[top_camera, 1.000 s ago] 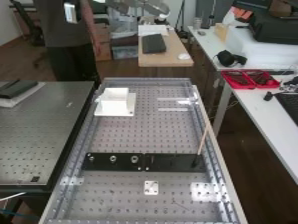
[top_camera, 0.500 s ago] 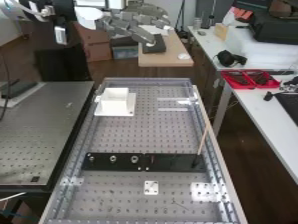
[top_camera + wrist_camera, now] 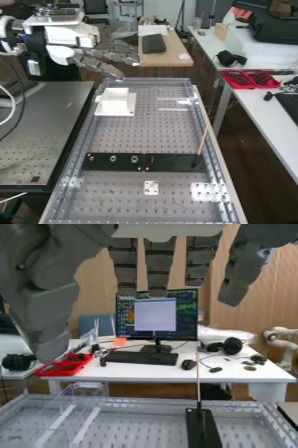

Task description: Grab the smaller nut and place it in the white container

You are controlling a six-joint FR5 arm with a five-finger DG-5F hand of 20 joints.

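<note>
Nut waiting on the long metal counter, robot hand open and empty

The room holds side desks and a wooden table [image 3: 159,59] at the top of the frame; below, the perforated metal counter [image 3: 126,135] runs down the middle. The white arm [image 3: 66,36] comes in at upper left, carrying the robot hand [image 3: 100,66] above the counter's far left corner, its fingers [image 3: 159,266] extended and holding nothing. A flat black bar [image 3: 176,163] crosses the lower middle. The white container [image 3: 116,102] stands at upper left of the counter. A thin stick [image 3: 203,137] rises from the bar's right end. On the bar's left part sit the bearing [image 3: 134,159], the larger nut [image 3: 113,158] and, leftmost, the smaller nut [image 3: 91,158].

This looks like the approach, before any grasp. The next move calls for travel toward the lower left of the frame, then a lowering over the leftmost part and a narrow pinch that spares the larger nut just beside it.

The bare stretch between container and bar should give room to travel. The left rail [image 3: 74,150] runs close to the smaller nut, so wide-spread fingers could knock it; the stick matters less, well apart on the right.
</note>
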